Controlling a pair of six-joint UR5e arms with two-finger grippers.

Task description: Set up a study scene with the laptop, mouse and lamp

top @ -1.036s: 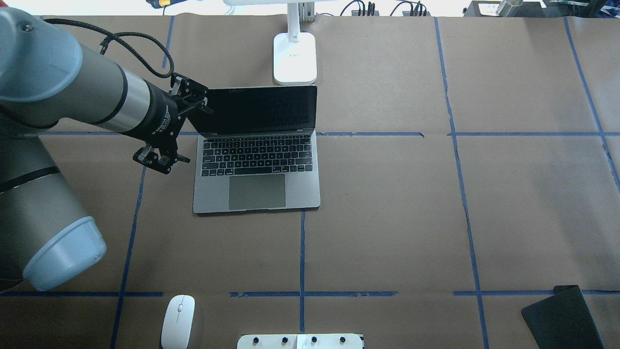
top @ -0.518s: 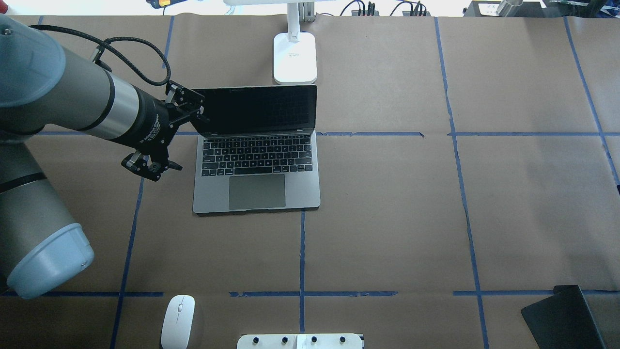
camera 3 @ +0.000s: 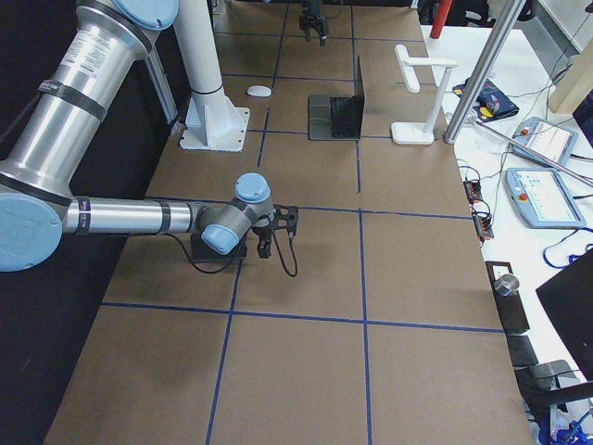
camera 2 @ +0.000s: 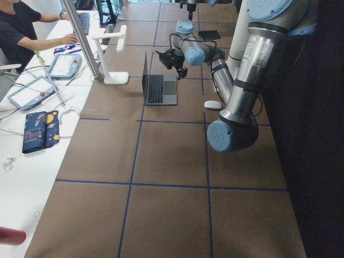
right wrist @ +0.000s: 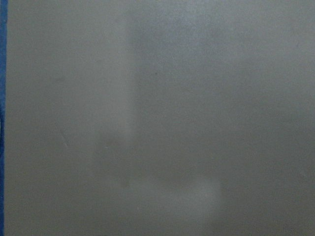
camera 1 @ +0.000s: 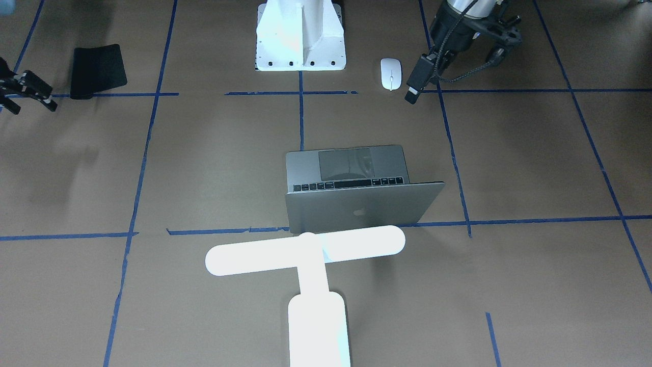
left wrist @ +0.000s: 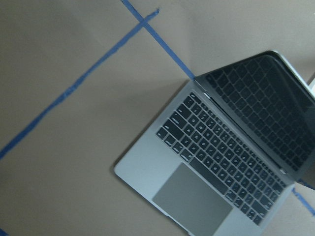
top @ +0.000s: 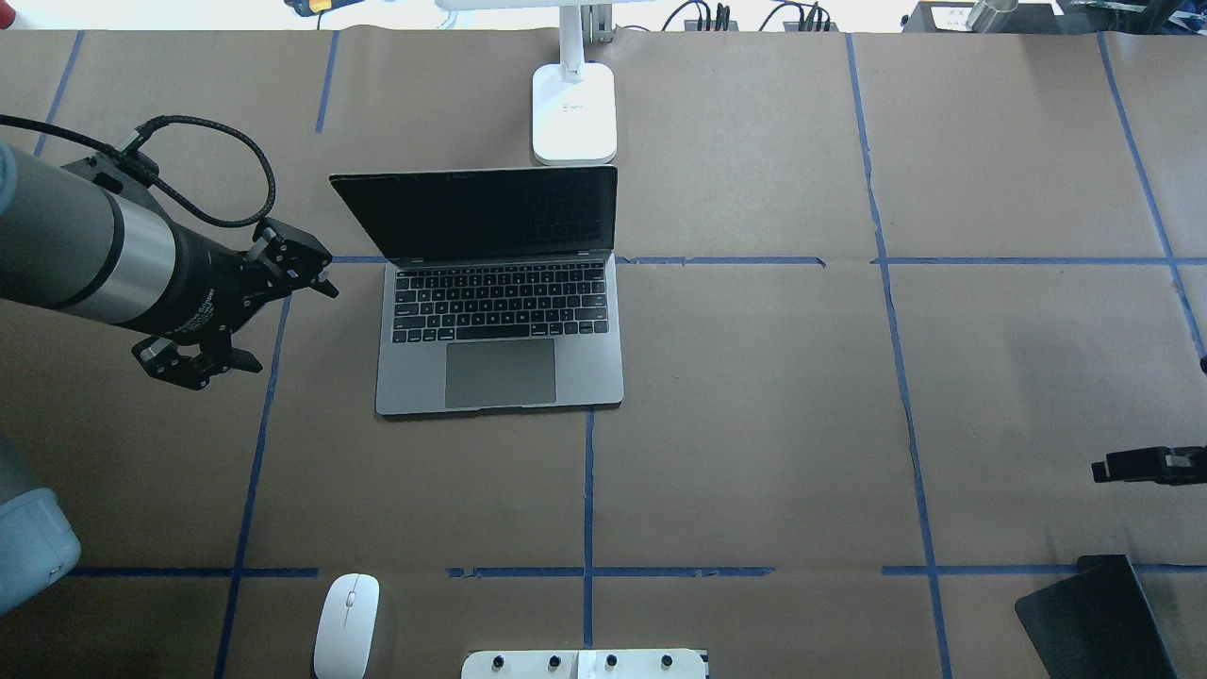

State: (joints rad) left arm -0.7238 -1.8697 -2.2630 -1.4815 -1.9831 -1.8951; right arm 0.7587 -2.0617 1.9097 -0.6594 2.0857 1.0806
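Observation:
The laptop [top: 500, 372] stands open at the table's middle with a dark screen; its lid shows in the front view [camera 1: 356, 209] and its keys in the left wrist view [left wrist: 197, 182]. The white lamp [top: 573, 113] stands just behind it, its bar over the lid's far side [camera 1: 305, 250]. The white mouse [top: 346, 624] lies at the near edge, left of the pedestal. My left gripper [top: 294, 325] is open and empty, left of the laptop and apart from it. My right gripper [camera 1: 25, 94] is open and empty at the far right, near the black mat.
A black mat [top: 1099, 618] lies at the near right corner. The white bolt-holed pedestal [camera 1: 300, 35] stands at the robot's base. Blue tape lines cross the brown paper. Operators' tablets and cables lie beyond the far edge [camera 3: 547, 185].
My left gripper has drawn back from the laptop screen's left corner, leftward and toward the robot. The laptop stays open and unmoved. My right gripper has come into view at the right edge.

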